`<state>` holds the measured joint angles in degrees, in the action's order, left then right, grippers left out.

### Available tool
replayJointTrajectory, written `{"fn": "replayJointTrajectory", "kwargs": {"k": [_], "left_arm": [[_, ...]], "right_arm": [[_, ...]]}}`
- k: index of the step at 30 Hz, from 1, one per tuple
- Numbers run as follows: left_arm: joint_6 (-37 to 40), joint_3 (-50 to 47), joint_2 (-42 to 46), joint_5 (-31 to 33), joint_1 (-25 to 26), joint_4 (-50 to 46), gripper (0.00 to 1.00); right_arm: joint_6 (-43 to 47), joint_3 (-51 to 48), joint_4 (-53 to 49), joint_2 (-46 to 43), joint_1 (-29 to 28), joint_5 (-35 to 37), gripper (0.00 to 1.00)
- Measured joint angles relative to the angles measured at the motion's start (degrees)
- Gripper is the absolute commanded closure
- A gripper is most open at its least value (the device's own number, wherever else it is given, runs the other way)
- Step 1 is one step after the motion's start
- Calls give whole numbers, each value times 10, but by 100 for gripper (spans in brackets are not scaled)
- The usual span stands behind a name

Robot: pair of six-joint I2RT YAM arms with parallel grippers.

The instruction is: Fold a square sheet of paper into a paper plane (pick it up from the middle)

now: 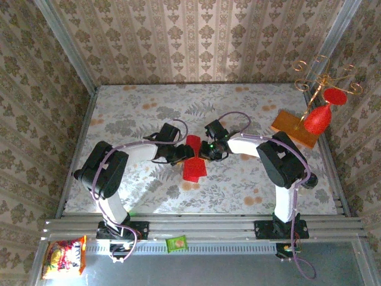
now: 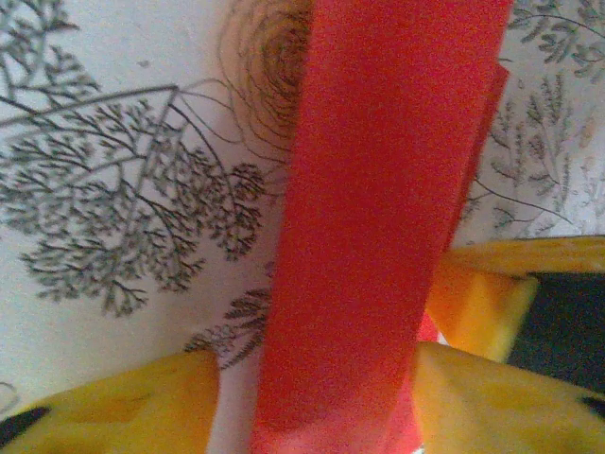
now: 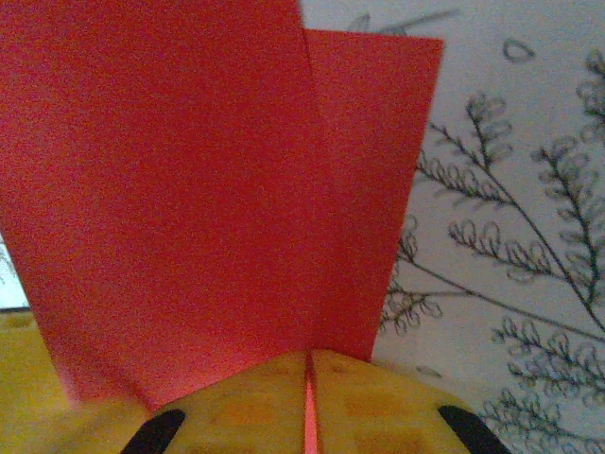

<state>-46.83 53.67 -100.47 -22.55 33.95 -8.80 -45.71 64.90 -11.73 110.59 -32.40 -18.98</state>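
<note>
The red sheet of paper (image 1: 193,159) is folded into a long narrow layered shape and sits at the table's middle between both grippers. My right gripper (image 1: 209,151) comes in from the right. Its yellow pads (image 3: 246,407) are shut on the paper's edge, and a thin red line shows between them. From that grip two red flaps (image 3: 180,189) fan upward. My left gripper (image 1: 180,156) is at the paper's left side. Its jaws straddle the red strip (image 2: 378,236) and stand open (image 2: 317,402), with a gap between the left finger (image 2: 142,407) and the paper.
At the back right lies an orange-brown wooden board (image 1: 294,128), with a red goblet ornament (image 1: 317,119) and a gold wire stand (image 1: 324,74) on it. Patterned walls close in the table on three sides. A snack packet (image 1: 62,256) and a green packet (image 1: 176,243) lie by the front rail.
</note>
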Motion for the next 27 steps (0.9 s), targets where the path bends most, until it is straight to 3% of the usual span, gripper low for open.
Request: {"fn": "replayJointTrajectory", "kwargs": {"k": [10, 27], "left_arm": [[41, 8, -10, 7, -3, -24, 64], [184, 13, -18, -12, -10, -39, 68]], "right_arm": [[-23, -63, 24, -105, 33, -8, 77], [-27, -97, 39, -133, 54, 11, 76]]}}
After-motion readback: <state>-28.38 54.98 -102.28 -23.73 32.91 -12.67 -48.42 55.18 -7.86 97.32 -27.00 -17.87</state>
